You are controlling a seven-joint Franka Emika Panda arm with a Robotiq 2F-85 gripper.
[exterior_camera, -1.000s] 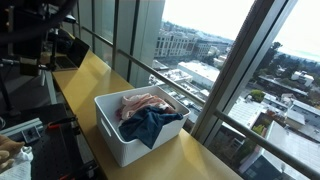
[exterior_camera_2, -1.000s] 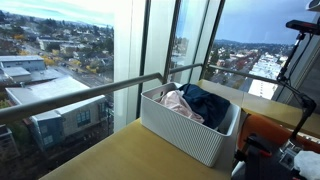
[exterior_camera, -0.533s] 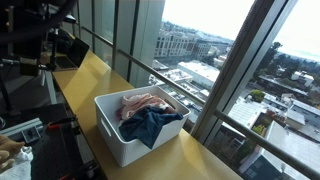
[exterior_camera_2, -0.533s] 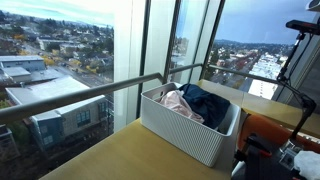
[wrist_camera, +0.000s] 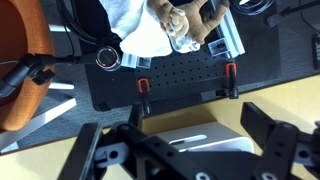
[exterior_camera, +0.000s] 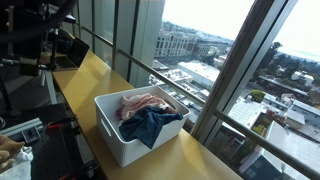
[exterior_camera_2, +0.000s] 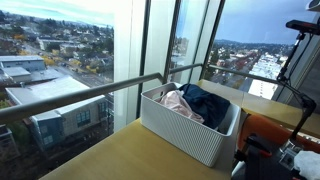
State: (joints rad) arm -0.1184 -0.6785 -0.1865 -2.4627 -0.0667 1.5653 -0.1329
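Observation:
In the wrist view my gripper (wrist_camera: 170, 130) is open and empty, with its two black fingers spread wide at the left and right of the frame. Below and between them is the end wall of a white plastic bin (wrist_camera: 190, 140) with a handle slot. The gripper is well above it and touches nothing. In both exterior views the bin (exterior_camera: 112, 135) (exterior_camera_2: 185, 130) stands on a yellow wooden table (exterior_camera: 85, 80) by the windows. It holds a pink cloth (exterior_camera: 142, 102) (exterior_camera_2: 176, 101) and a dark blue cloth (exterior_camera: 150, 124) (exterior_camera_2: 208, 105). The arm is lost in the dark clutter in the exterior views.
Tall windows with a metal rail (exterior_camera: 175, 80) run along the table's far edge. The wrist view shows a black perforated board (wrist_camera: 180, 75) with red clamps, an orange chair (wrist_camera: 25, 70), and a white cloth with a stuffed toy (wrist_camera: 175, 25) beyond the table's edge.

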